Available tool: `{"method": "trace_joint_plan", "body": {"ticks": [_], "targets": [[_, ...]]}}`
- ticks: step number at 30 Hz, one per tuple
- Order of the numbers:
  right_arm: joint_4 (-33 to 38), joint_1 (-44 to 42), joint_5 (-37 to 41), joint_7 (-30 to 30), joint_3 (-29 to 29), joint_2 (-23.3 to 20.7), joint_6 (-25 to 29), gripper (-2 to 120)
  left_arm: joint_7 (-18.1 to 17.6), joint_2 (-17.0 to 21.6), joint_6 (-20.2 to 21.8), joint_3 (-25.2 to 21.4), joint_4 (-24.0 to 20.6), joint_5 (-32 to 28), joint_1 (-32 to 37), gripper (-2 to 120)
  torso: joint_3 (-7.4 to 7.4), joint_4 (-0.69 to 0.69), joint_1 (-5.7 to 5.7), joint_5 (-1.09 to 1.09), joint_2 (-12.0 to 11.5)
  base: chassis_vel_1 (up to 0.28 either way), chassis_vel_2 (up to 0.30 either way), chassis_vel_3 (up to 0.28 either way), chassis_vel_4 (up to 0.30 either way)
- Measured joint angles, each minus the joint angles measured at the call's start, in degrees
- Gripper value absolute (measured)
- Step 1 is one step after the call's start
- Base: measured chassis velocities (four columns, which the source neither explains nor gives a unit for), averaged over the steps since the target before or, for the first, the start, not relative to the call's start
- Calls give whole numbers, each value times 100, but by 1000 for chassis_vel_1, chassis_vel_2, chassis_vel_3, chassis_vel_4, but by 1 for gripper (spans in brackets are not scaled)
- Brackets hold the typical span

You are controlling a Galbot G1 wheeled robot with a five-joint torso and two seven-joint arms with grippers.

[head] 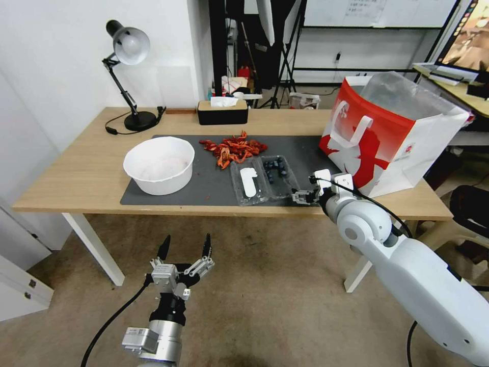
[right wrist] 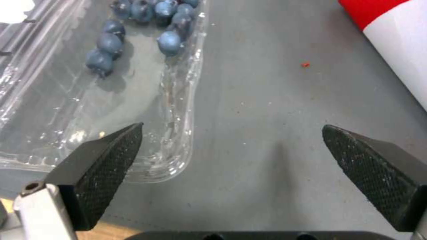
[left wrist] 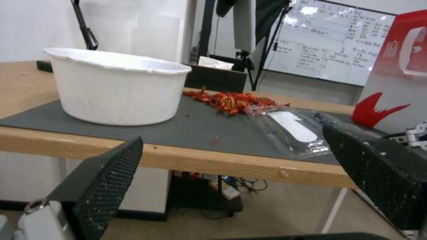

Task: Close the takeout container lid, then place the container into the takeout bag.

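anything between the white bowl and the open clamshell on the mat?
No: in the head view the mat is bare between the white bowl and the takeout container. The red scraps lie farther back.

takeout container (right wrist: 89, 100): clear glossy plastic | takeout bag (head: 392, 137): paper | table (head: 71, 178): wood | mat (right wrist: 276, 110): matt grey

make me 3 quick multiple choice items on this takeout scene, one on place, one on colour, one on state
1. Where is the right gripper?
A. inside the takeout bag
B. beside the takeout container
C. over the white bowl

2. The sticker on the lid is
A. white
B. red
C. black

3. The clamshell is
A. shut
B. open flat
C. in the bag

Answers: 1 B, its open fingers straddle the container's near corner; 2 A, white oblong on clear plastic; 3 B, both halves lie flat on the grey mat, blueberries uncovered.
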Motion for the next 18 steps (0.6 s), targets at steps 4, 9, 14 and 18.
{"method": "trace_joint_plan", "body": {"ticks": [4, 9, 14, 18], "targets": [[7, -34, 15, 10, -7, 30, -1, 100, 3, 3, -3, 0, 7, 0, -1, 100, 0, 0, 0, 0, 0, 0, 0, 0, 0], [21, -62, 28, 19, -8, 47, -2, 100, 3, 5, -3, 0, 17, 0, -7, 100, 1, -1, 0, 0, 0, 0, 0, 0, 0], [26, -67, 56, 29, -8, 69, -2, 100, 5, 6, -3, 2, 32, 0, -10, 100, 1, 0, 0, 0, 0, 0, 0, 0, 0], [20, -65, 66, 37, -19, 97, -2, 100, 6, 6, -10, 1, 40, -1, -11, 100, 1, -1, 0, 0, 0, 0, 0, 0, 0]]}}
